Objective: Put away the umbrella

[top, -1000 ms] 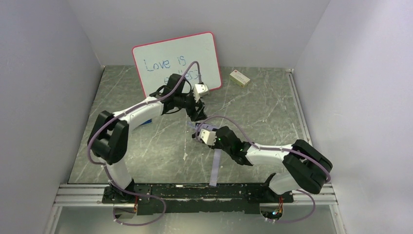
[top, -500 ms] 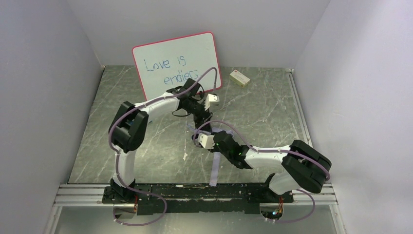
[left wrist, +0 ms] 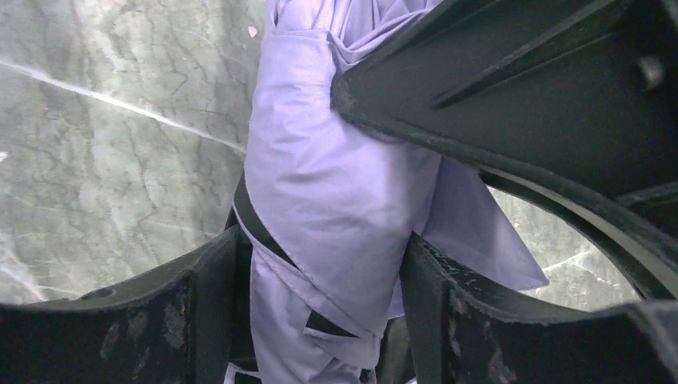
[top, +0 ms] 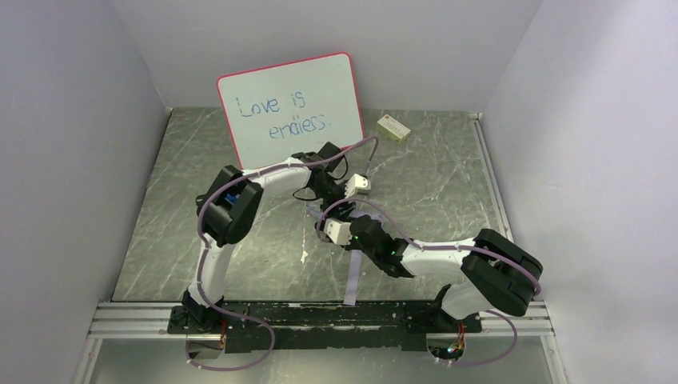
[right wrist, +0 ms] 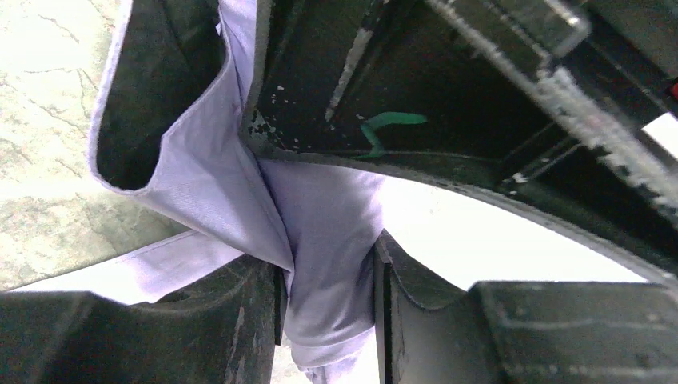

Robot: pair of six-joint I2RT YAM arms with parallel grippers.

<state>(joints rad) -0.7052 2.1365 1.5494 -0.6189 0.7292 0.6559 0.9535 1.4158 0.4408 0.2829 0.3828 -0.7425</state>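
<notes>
The umbrella is a pale lavender bundle at the table's middle, with a long lavender strip running toward the near edge. My left gripper is closing on its folded fabric, which shows black lining between the fingers. My right gripper sits just in front of the left one and is shut on a twisted fold of the same fabric. The left gripper's black body fills the top of the right wrist view. The shaft and handle are hidden.
A red-framed whiteboard reading "Love is endless" leans on the back wall. A small white box lies at the back right. Grey walls close in left, right and back. A metal rail runs along the near edge.
The left arm's elbow has swung right and its wrist has moved right and nearer, turning over the umbrella. The right gripper has barely moved. It stays closed on the fabric.
</notes>
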